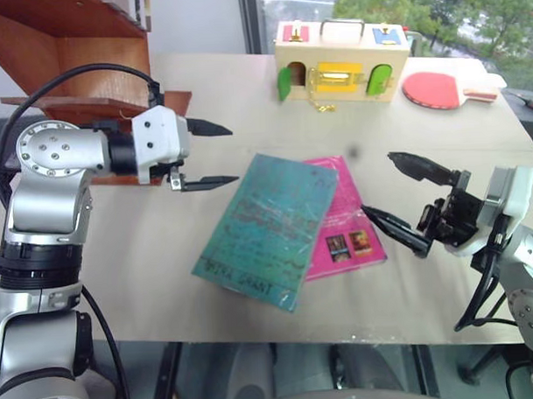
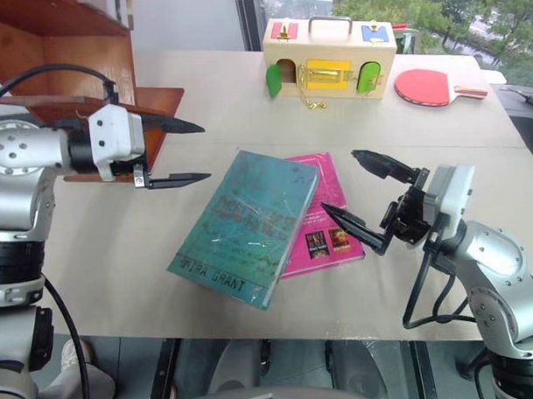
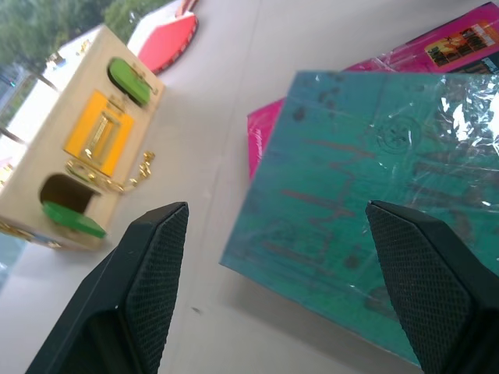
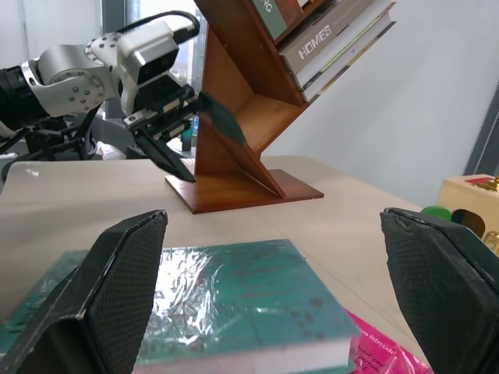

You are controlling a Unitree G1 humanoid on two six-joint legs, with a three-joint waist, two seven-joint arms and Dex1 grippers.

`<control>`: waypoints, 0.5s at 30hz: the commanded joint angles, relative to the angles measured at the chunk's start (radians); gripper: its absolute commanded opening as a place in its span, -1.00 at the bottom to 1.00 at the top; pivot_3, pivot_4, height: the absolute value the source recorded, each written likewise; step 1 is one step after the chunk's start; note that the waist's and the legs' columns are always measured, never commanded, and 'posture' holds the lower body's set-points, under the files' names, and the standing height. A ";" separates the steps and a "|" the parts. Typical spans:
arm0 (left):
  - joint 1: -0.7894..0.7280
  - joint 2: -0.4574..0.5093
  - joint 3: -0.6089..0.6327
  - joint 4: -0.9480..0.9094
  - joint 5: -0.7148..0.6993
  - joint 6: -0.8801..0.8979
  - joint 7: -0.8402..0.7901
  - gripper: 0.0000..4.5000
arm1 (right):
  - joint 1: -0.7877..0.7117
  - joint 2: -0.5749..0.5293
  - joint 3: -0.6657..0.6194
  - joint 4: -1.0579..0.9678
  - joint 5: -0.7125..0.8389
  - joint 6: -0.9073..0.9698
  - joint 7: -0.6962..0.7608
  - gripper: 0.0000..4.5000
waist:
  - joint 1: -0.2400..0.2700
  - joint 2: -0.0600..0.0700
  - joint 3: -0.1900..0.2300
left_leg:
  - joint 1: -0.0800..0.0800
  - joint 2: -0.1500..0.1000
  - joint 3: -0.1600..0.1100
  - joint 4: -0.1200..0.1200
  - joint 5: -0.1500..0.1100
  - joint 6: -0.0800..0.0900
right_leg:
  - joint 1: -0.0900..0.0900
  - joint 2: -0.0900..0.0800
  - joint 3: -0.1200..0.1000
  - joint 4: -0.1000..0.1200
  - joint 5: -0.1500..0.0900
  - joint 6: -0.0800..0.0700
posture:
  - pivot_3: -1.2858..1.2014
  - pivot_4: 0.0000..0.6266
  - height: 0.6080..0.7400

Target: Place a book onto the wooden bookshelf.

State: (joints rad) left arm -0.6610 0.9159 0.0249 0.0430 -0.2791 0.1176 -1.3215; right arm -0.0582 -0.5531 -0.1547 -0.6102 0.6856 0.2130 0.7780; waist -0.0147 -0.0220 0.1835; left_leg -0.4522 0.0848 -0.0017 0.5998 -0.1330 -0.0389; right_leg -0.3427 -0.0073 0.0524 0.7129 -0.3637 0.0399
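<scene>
The teal-green book (image 1: pixel 267 226) lies flat in the middle of the table, overlapping a smaller pink book (image 1: pixel 346 219). The reddish-brown wooden bookshelf (image 1: pixel 78 57) stands at the table's far left, with books on its slanted boards in the right wrist view (image 4: pixel 257 101). My left gripper (image 1: pixel 214 154) hovers open above the table between the shelf's base and the book's left edge, holding nothing. To the right of both books my right gripper (image 1: pixel 408 199) is open and empty too, pointing toward them. Its black fingers (image 4: pixel 117 296) frame the book (image 4: pixel 249 304).
At the back of the table stands a pale wooden toy box (image 1: pixel 342 67) with coloured doors and a handle. A red table-tennis paddle (image 1: pixel 438 90) lies to its right. The table's front edge (image 1: pixel 280 339) runs just below the books.
</scene>
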 commanded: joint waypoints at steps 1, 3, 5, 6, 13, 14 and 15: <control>0.044 0.036 0.033 -0.040 -0.066 0.160 0.007 0.69 | 0.001 0.004 -0.001 -0.030 0.006 -0.016 0.000 1.00 | 0.000 0.000 0.000 | 0.000 0.000 0.000 0.000 0.000 0.000 | 0.000 0.000 0.000 0.000 0.000 0.000 | 0.03 -0.52 1.00; 0.091 0.049 0.057 -0.060 -0.126 0.286 0.007 0.93 | 0.003 0.005 0.001 -0.029 0.005 -0.016 0.003 1.00 | -0.003 0.000 0.000 | 0.000 0.000 0.000 0.000 0.000 0.000 | 0.000 0.000 0.000 0.000 0.000 0.000 | 0.03 -0.52 1.00; 0.110 0.046 0.081 -0.058 -0.161 0.367 0.038 0.96 | 0.005 0.005 0.004 -0.031 0.004 -0.015 0.002 1.00 | -0.002 0.000 0.000 | 0.000 0.000 0.000 0.000 0.000 0.000 | 0.000 0.000 0.000 0.000 0.000 0.000 | 0.03 -0.52 1.00; 0.114 0.040 0.094 -0.045 -0.174 0.408 0.064 0.96 | 0.006 0.004 0.006 -0.033 0.003 -0.015 0.002 1.00 | 0.000 0.000 0.000 | 0.000 0.000 -0.001 0.000 0.000 0.000 | 0.000 0.000 -0.001 0.000 0.000 0.000 | 0.03 -0.52 1.00; 0.139 0.029 0.161 0.008 -0.431 1.043 0.155 0.96 | 0.048 -0.036 0.048 -0.037 -0.065 -0.018 0.040 1.00 | 0.001 0.000 0.000 | 0.000 0.000 -0.002 0.000 0.000 0.000 | 0.001 0.000 -0.002 0.000 0.000 0.000 | 0.03 -0.52 1.00; 0.135 0.016 0.158 0.019 -0.452 1.105 0.172 0.96 | 0.050 -0.037 0.051 -0.038 -0.067 -0.018 0.041 1.00 | 0.001 0.000 0.000 | 0.000 0.000 -0.003 0.000 0.000 0.000 | 0.001 0.000 -0.003 0.000 0.000 0.000 | 0.03 -0.52 1.00; 0.133 0.005 0.154 0.027 -0.465 1.150 0.188 0.96 | 0.051 -0.036 0.052 -0.038 -0.067 -0.018 0.040 1.00 | 0.001 0.000 0.000 | 0.000 0.000 -0.003 0.000 0.000 0.000 | 0.001 0.000 -0.003 0.000 0.000 0.000 | 0.03 -0.52 1.00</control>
State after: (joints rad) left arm -0.5097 0.9309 0.1549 0.0643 -0.6926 1.1636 -1.1597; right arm -0.0104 -0.5834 -0.0957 -0.6109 0.6186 0.2127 0.8124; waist -0.0135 -0.0221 0.1834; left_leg -0.4522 0.0849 -0.0049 0.6002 -0.1330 -0.0389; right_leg -0.3419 -0.0075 0.0493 0.7132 -0.3639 0.0400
